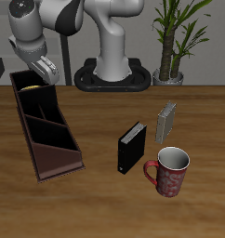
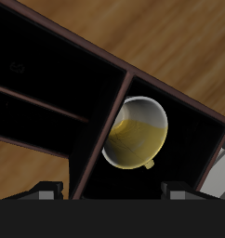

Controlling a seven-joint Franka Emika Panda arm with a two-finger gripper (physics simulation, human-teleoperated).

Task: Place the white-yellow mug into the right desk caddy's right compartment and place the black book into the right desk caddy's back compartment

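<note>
Two jobs on the sheet; by my reading the first looked done. The white-yellow mug (image 2: 138, 135) stood upright inside an end cell of the right desk caddy (image 1: 59, 153), yellow inside facing the wrist camera, handle nub just visible at the rim. From the front I caught only a sliver of yellow (image 1: 31, 87) in the caddy's far end.

Gripper (image 1: 42, 71) hung directly over that cell, released, fingers spread and holding nothing; both fingertips (image 2: 45, 190) showed wide apart and clear of the mug.

Black book (image 1: 131, 149) stood upright on the tabletop, well apart from the gripper, nearer the table's front edge and across the tabletop from the caddy. Plain black, thick; its long axis stood vertical. A thinner grey book (image 1: 166, 122) stood near it, a dark red mug (image 1: 169, 171) just beside. I judged the next reach had to travel forward and across to the black one.
</note>
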